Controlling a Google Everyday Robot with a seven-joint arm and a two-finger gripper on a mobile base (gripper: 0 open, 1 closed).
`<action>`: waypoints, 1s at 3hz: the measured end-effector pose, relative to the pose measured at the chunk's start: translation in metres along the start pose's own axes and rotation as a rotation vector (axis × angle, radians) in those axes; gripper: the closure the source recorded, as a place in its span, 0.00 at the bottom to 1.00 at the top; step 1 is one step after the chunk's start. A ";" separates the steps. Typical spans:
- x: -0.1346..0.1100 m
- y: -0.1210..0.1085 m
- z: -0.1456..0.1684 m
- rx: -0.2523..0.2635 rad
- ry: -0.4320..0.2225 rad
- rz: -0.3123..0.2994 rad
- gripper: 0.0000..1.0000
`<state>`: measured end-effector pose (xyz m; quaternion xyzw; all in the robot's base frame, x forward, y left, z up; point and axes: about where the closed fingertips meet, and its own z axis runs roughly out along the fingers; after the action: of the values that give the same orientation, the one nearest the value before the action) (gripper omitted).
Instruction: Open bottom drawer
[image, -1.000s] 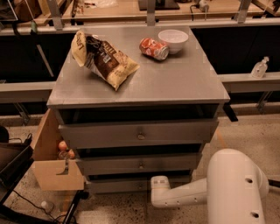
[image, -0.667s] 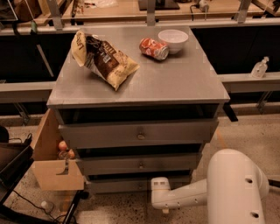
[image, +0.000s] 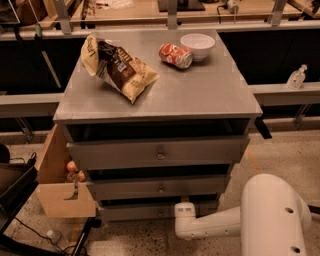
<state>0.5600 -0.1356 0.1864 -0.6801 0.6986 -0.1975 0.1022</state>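
Note:
The grey cabinet (image: 155, 100) has three drawers stacked under its flat top. The bottom drawer (image: 140, 212) is the lowest, slim front, just above the floor. All three fronts stand a little forward, with dark gaps above them. My white arm (image: 235, 222) reaches in from the lower right along the floor. My gripper (image: 183, 210) at its end sits at the bottom drawer's front, just right of centre. The middle drawer (image: 160, 188) and top drawer (image: 159, 154) each show a small round knob.
On the cabinet top lie a chip bag (image: 120, 67), a red can (image: 175, 54) on its side and a white bowl (image: 197, 45). A cardboard box (image: 62, 187) holding fruit stands at the cabinet's left. A spray bottle (image: 296, 77) is on the right ledge.
The end of my arm has crept slightly up and right, closer to the bottom drawer's front. Nothing else moved.

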 end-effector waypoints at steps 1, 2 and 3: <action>-0.004 -0.009 0.009 0.003 -0.042 0.004 0.00; -0.003 -0.010 0.032 -0.040 -0.080 0.015 0.18; -0.004 -0.009 0.032 -0.052 -0.088 0.031 0.40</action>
<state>0.5818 -0.1365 0.1605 -0.6798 0.7086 -0.1476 0.1184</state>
